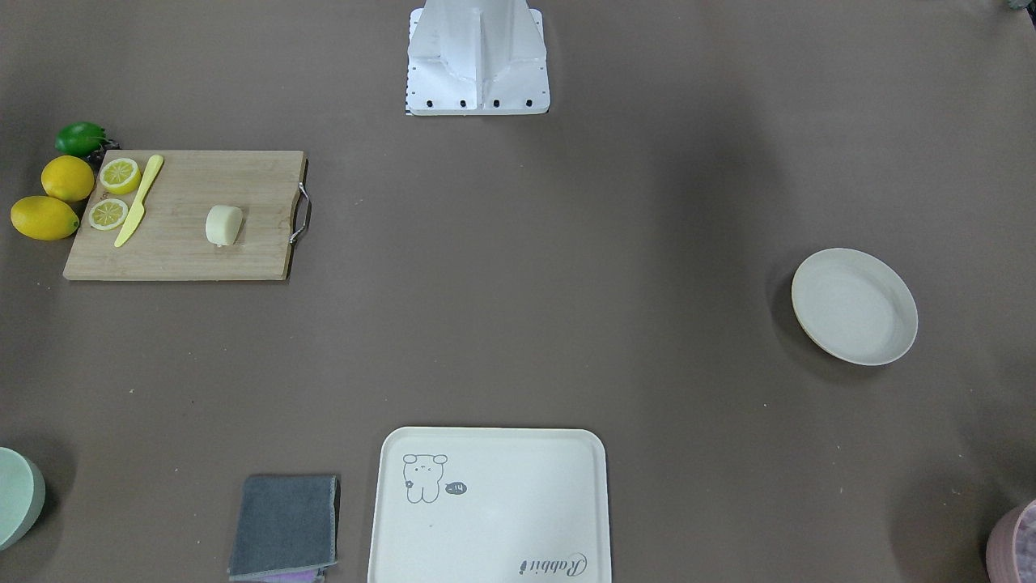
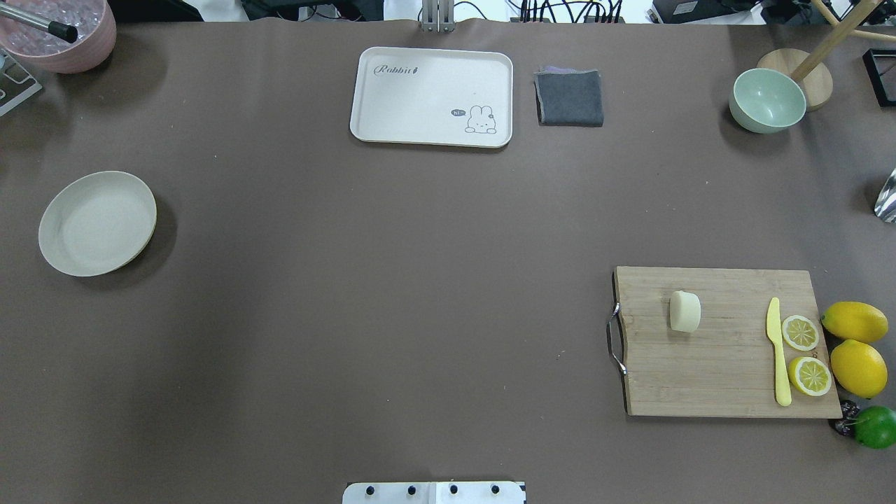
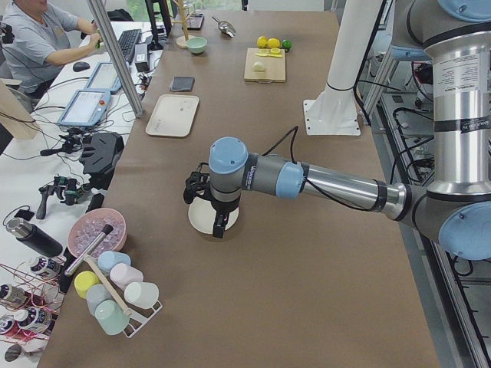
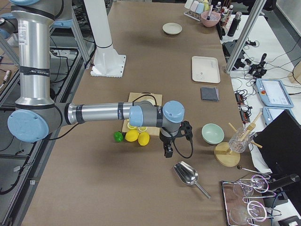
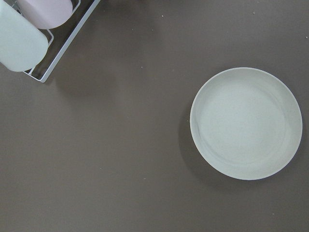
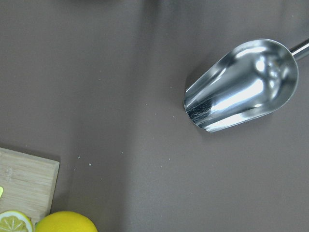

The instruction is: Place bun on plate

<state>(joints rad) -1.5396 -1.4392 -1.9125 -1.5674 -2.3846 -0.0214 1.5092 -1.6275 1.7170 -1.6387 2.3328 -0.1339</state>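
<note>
Place: robotics lab — a test bench
Evidence: arm [image 3: 337,188], post [image 3: 116,55], person [image 3: 34,38] at keyboard [image 3: 126,42], tablets [image 3: 84,107], cables [image 2: 553,10]

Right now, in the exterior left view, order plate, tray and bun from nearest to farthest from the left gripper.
1. plate, just below the left gripper.
2. tray, mid-table, view's left.
3. bun, far end, on the cutting board.

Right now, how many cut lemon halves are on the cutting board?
2. Both lie on the cutting board, at the end opposite its handle, beside the yellow knife: the farther lemon half and the nearer lemon half. None looks hidden.
</note>
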